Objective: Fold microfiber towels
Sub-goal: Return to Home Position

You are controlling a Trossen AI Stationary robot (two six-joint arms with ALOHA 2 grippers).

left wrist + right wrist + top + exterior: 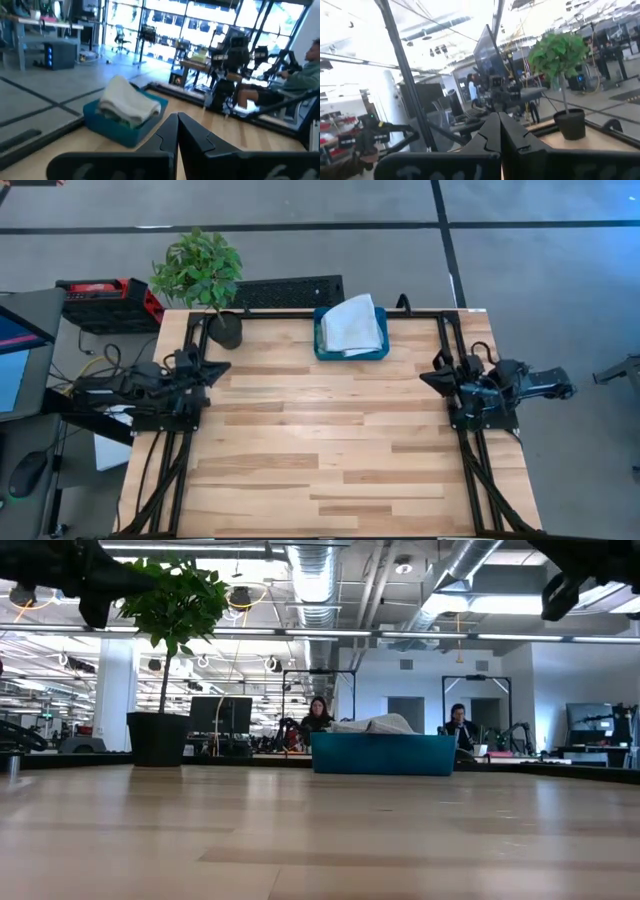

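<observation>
The microfiber towels lie as a pale folded stack inside a teal bin at the middle of the table's far edge. The stack rises above the bin's rim, as the low view shows of the towels and the bin. The left wrist view shows a grey towel on top, over the bin's wall. My left gripper hangs shut at the table's left edge, clear of the towels. My right gripper hangs shut at the right edge.
A potted plant stands at the table's far left corner, left of the bin. Bare wooden tabletop stretches between the two arms. People sit at desks in the room beyond the far edge.
</observation>
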